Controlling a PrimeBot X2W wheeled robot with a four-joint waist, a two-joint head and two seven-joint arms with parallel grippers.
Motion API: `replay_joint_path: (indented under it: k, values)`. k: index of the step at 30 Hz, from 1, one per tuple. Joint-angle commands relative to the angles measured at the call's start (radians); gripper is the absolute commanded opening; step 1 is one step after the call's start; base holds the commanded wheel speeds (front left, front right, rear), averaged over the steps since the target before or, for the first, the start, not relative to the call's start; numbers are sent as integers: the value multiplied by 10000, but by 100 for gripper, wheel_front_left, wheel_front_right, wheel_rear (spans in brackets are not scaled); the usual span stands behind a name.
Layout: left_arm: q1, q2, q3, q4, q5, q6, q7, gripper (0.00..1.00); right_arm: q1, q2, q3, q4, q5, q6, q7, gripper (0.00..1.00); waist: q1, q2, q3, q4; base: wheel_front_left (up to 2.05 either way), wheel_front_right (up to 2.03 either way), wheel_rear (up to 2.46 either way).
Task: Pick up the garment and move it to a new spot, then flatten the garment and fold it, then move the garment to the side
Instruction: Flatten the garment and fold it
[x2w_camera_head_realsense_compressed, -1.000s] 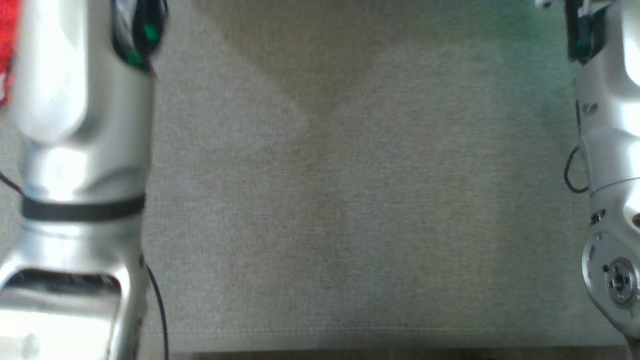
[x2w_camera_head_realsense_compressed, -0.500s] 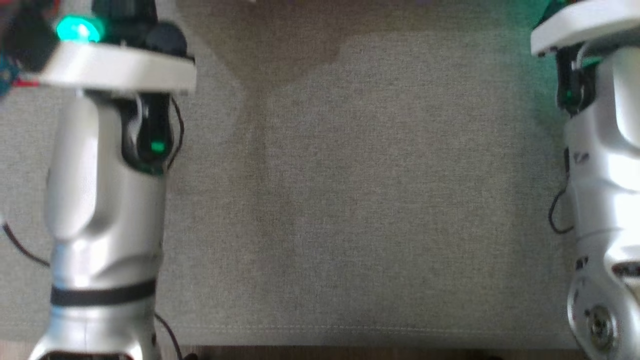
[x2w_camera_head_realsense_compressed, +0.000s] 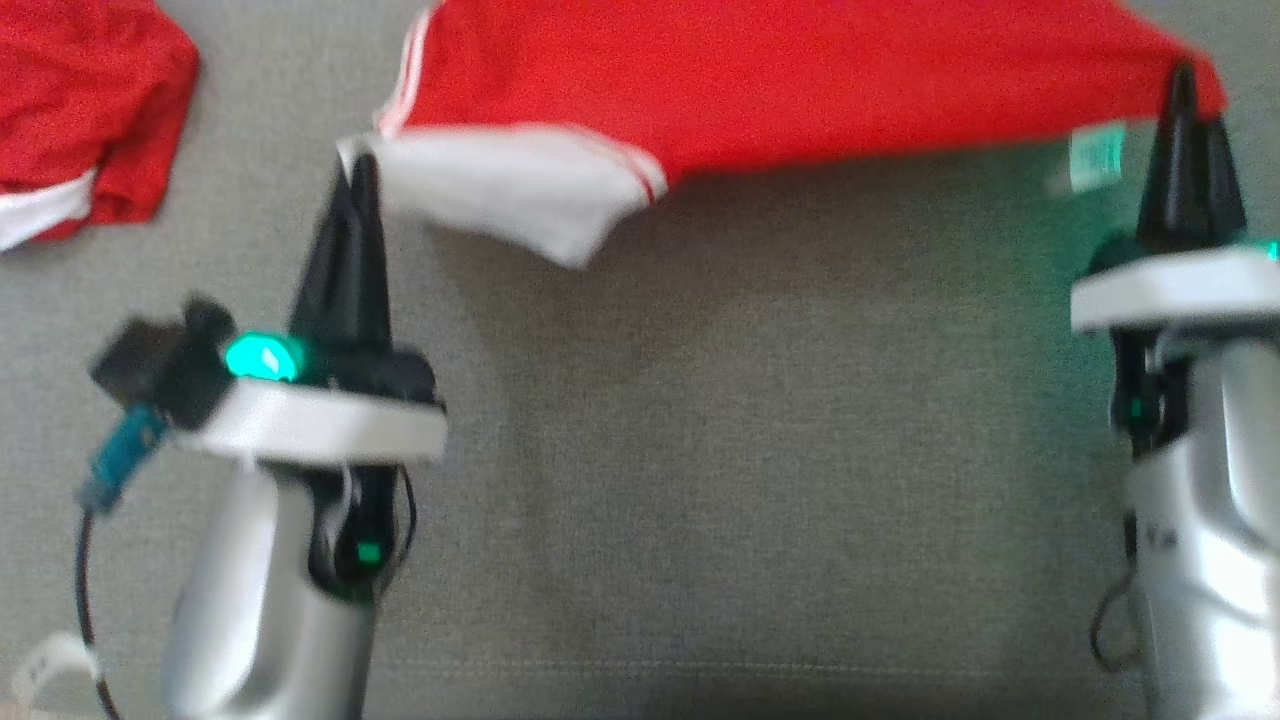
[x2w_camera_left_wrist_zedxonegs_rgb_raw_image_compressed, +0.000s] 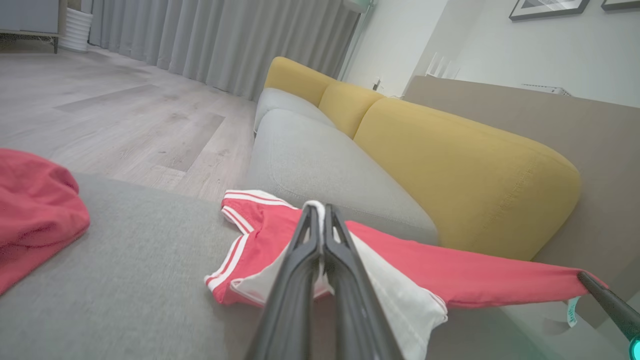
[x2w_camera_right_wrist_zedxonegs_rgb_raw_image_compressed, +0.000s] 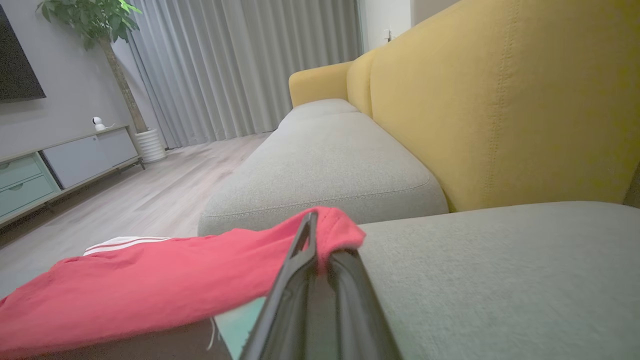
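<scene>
Head view: garment (x2w_camera_head_realsense_compressed: 780, 80), red w/ a white sleeve (x2w_camera_head_realsense_compressed: 500, 190), lies across the top from approx 11 to 1 o'clock, long axis running 9-to-3, stretched btwn the two hands. Left gripper (x2w_camera_head_realsense_compressed: 362, 170) is clamped tight on the white sleeve edge at 10 o'clock. Right gripper (x2w_camera_head_realsense_compressed: 1186, 80) is pinched onto the red corner at 2 o'clock, just beside a pale-green label (x2w_camera_head_realsense_compressed: 1095, 158). Both grippers point to 12, so the cloth is straight ahead of each and neither arm is nearer; the hold is symmetric. Near edge looks lifted off the grey seat cushion (x2w_camera_head_realsense_compressed: 750, 450), judging by the shadow under it. Wrist views agree: from the left wrist the cloth runs taut toward the other gripper at 4 o'clock, and from the right wrist the red corner drapes over that gripper's tip. Whether the far edge touches the seat, can't tell. A second red garment (x2w_camera_head_realsense_compressed: 80, 100) sits bunched at 10 o'clock, well apart, untouched. Judgement: this is the carry/spread step, folding not yet begun. The next move prob. turns on keeping that 9-to-3 line taut & level while lowering onto bare cushion toward 6 o'clock. Vs earlier frames: a sec ago pale forearms lay over bare cushion, no stretched cloth in sight. The cushion's front seam (x2w_camera_head_realsense_compressed: 640, 662) sits at the same place near 6, so the camera looks steady. The arms have drawn back toward 6, pulling the garment in from 12.
</scene>
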Motion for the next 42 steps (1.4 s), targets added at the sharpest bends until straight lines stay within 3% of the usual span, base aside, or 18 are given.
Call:
replay_joint_path:
  k: [1, 8, 18, 23, 31, 42]
  values:
    - [328, 226, 229, -588, 99, -60, -49, 0, 497, 115, 144, -671, 62, 73, -93, 0, 3, 0, -485, -43, 0, 0, 0]
    - [1882, 314, 138, -1458, 370, -60, -49, 0, 2377, 247, 323, -1389, 181, 73, -93, 0, 3, 0, -1235, -101, 0, 0, 0]
    - [4214, 869, -231, -2085, 220, -19, 188, 0, 4630, 404, 257, -1662, 468, 73, -38, 0, 3, 0, -2275, 33, 0, 0, 0]
    - [4903, 1011, -303, -2747, 153, 85, 531, 0, 5520, 418, 60, -2471, 581, 73, 327, 0, 3, 0, -2425, 161, 0, 0, 0]
    - [5358, 1021, -441, -3333, 5, 248, 913, 0, 6474, 421, -55, -3765, 718, 73, 1248, 0, 3, 0, -2439, 167, 0, 0, 0]
    - [4209, 977, -869, -1889, -272, 129, 1212, 0, 5811, 422, -50, -3131, 142, 73, 2758, 0, 3, 0, -2177, 8, 0, 0, 0]
